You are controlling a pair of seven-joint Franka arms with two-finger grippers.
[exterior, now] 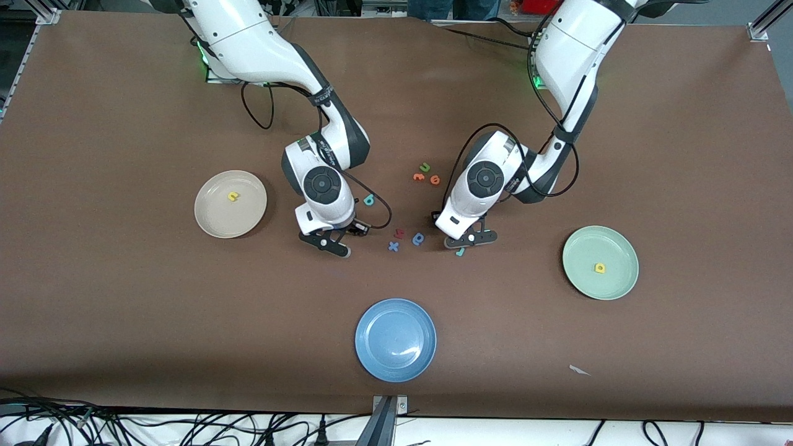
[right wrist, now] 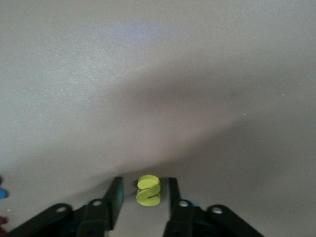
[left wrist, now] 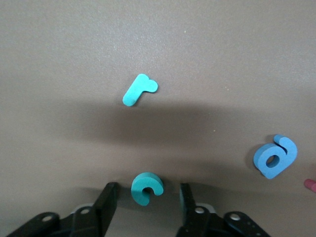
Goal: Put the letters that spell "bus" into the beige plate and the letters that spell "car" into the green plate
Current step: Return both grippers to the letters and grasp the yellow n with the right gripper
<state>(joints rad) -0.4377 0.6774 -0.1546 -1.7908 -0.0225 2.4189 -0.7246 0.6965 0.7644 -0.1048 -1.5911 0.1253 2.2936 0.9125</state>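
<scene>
My left gripper [left wrist: 147, 188] is low over the table, open, with a teal "c" [left wrist: 146, 187] lying between its fingers and a gap on each side. A teal "r" [left wrist: 139, 89] lies close by, beside the left gripper [exterior: 469, 239]. My right gripper [right wrist: 144, 185] is down at the table, open, with a yellow "s" [right wrist: 148, 190] between its fingers and a narrow gap on each side. A teal "b" [exterior: 369, 199] lies beside the right gripper [exterior: 334, 241]. The beige plate [exterior: 214, 217] holds a yellow "u" [exterior: 233, 196]. The green plate [exterior: 613, 248] holds a yellow "a" [exterior: 600, 268].
Between the grippers lie a blue "a"-like letter [exterior: 418, 238], a red letter [exterior: 399, 233] and a blue "x" [exterior: 393, 246]. Two orange letters [exterior: 419, 177] and a green "u" [exterior: 425, 166] lie farther from the front camera. A blue plate [exterior: 395, 339] sits nearest it.
</scene>
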